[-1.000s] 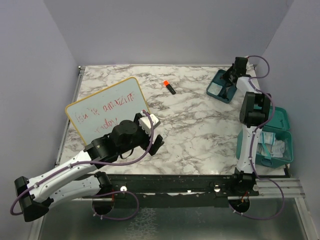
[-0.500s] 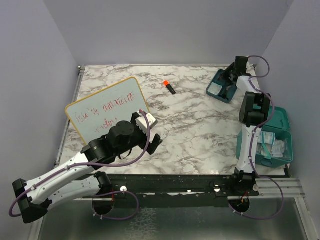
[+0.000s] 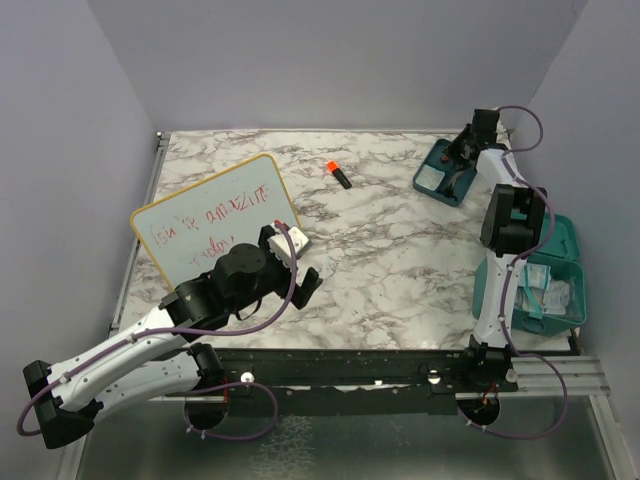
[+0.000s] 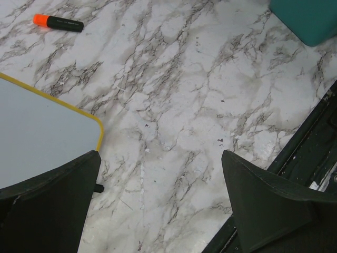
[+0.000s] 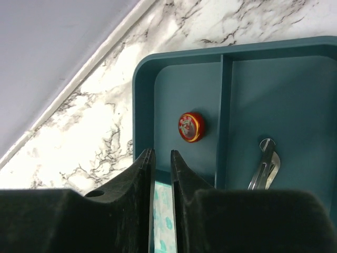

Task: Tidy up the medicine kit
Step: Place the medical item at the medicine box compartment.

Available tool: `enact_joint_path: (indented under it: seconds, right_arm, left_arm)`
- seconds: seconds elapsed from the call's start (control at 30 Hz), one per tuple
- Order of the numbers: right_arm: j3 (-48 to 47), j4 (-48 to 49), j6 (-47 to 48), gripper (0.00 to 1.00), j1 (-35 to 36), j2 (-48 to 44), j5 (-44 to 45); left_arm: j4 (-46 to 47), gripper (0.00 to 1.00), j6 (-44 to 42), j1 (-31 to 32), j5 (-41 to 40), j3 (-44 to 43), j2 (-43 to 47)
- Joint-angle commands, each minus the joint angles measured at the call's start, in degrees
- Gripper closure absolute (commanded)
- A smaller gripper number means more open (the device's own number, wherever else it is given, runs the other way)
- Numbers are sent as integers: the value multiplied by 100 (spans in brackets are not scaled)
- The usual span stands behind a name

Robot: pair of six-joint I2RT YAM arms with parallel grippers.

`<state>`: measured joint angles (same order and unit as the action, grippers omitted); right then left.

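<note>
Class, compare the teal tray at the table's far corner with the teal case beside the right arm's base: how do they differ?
The tray is shallow and divided, holding a small red disc and a metal tool; the case looks deeper and holds pale packets. The tray is smaller than the case. Both are teal.

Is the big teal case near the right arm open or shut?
Open: the teal case has its lid swung back, white packets showing inside.
</note>
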<state>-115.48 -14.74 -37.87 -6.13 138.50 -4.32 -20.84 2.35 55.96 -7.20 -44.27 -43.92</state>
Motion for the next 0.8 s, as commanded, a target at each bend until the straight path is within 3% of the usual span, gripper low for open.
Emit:
enact_joint_path:
  seconds: [0.0, 0.33, 0.77]
  right_arm:
    - [53, -113, 356, 78, -45, -332, 146]
    - [229, -530, 809, 71, -37, -785, -34]
    - [2700, -1203, 1187, 66, -21, -3226, 406]
  left_arm:
    - [34, 1, 11, 2, -166, 68, 99]
    - [44, 1, -15, 2, -259, 92, 48]
    - [36, 1, 0, 2, -299, 120, 63]
